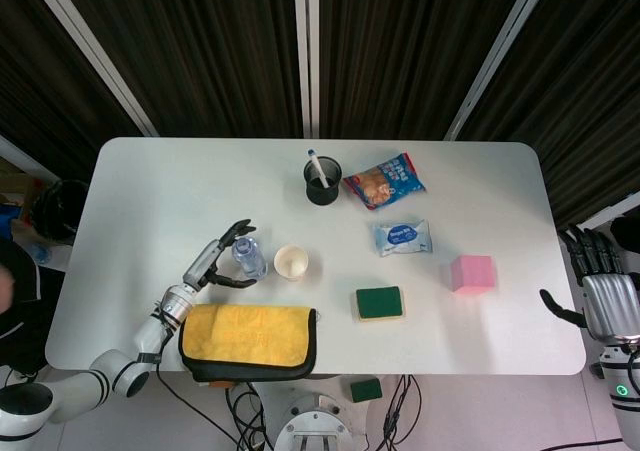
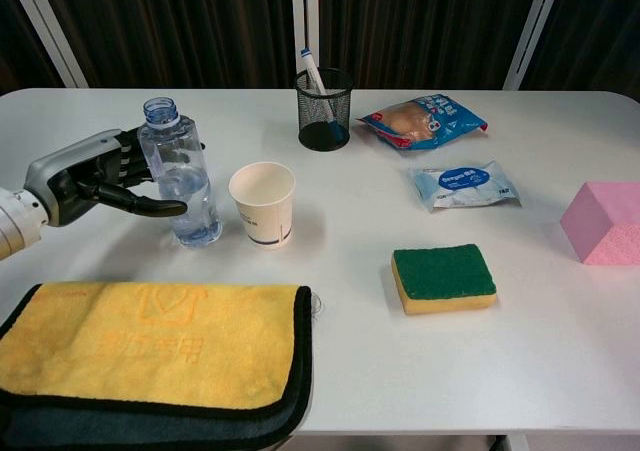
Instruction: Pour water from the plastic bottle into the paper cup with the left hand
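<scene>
one plastic bottle stands upright on the white table, cap off, partly filled with water. one paper cup stands upright just to its right, near but not touching, looks empty. left hand is at the bottle's left side, fingers open around the body with the thumb reaching across the front; looks like it touches the bottle, but the hand is not closed on it. in the head view the same hand is open around the bottle beside the cup. right hand hangs off the table's right edge, well apart from everything, fingers spread, holding nothing.

other stuff: one yellow cloth with dark trim at the front left edge; one green-and-yellow sponge on the table; one pink block at right; one black mesh pen cup with one pen in it; one snack bag; one wipes packet. one more green sponge-like item shows below the table edge in the head view.
</scene>
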Motion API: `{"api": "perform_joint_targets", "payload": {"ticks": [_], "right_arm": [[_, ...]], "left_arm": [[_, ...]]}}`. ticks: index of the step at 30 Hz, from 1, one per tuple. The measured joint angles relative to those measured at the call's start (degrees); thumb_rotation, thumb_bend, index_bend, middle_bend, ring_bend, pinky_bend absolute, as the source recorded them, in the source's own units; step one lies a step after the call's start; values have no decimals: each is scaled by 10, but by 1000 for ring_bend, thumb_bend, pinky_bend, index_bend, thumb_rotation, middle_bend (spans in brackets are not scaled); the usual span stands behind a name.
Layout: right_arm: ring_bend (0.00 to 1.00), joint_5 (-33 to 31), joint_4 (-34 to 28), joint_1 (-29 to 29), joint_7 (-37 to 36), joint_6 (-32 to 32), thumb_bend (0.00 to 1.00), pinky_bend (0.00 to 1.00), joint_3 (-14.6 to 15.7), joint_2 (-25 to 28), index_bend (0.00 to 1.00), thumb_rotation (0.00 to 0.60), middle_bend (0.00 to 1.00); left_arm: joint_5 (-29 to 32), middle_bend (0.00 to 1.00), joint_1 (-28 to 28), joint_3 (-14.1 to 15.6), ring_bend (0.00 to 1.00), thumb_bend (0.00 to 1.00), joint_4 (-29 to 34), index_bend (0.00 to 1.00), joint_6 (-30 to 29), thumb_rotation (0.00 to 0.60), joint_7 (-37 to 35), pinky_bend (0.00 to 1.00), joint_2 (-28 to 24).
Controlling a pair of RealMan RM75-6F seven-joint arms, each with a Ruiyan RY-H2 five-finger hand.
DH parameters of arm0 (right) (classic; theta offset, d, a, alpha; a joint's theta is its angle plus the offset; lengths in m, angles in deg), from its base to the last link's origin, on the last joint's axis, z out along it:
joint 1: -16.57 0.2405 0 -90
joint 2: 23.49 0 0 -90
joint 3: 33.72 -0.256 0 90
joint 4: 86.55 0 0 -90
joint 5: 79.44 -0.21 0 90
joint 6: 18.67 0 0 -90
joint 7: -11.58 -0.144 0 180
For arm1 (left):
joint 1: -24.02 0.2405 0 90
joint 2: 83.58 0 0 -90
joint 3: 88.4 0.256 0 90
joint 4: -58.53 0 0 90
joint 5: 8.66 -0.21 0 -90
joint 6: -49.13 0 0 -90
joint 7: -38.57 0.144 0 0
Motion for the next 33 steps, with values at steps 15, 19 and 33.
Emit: {"api": "perform_joint_targets", "payload": {"ticks": [15,19,33], "right_arm": [[0,-2,4,0,-4,-3,210,0,-1,1,0,585,0],[0,-3,4,0,-5,-3,210,0,-1,2,0,583,0],[0,-9,0,0,0,-9,210,0,-1,6,0,583,0]], "left_arm": [[8,195,-6,-4,117,0,-1,127,-1,600,-50,189,9],[8,197,-10,-3,117,0,0,171,5,600,-75,189,8],[11,262,-19,-8,130,25,-19,289,4,600,-121,193,31]]}}
